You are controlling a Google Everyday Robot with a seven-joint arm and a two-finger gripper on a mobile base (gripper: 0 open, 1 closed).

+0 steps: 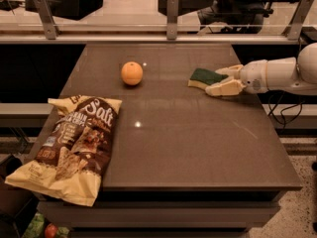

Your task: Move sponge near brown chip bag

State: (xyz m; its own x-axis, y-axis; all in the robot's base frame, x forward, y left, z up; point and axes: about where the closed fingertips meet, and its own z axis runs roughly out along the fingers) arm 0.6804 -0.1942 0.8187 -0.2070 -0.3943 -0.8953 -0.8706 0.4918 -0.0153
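The sponge (205,77), dark green on top with a pale yellow base, lies on the table toward the back right. My gripper (219,81) reaches in from the right, open, with one finger behind the sponge's right end and the other in front of it. The brown chip bag (74,145), dark brown with pale yellow ends and white "Salt" lettering, lies flat at the table's front left corner, far from the sponge.
An orange (132,73) sits on the dark table (188,143) at the back, left of the sponge. A rail with metal posts (171,14) runs behind the table. Cables hang off the right side.
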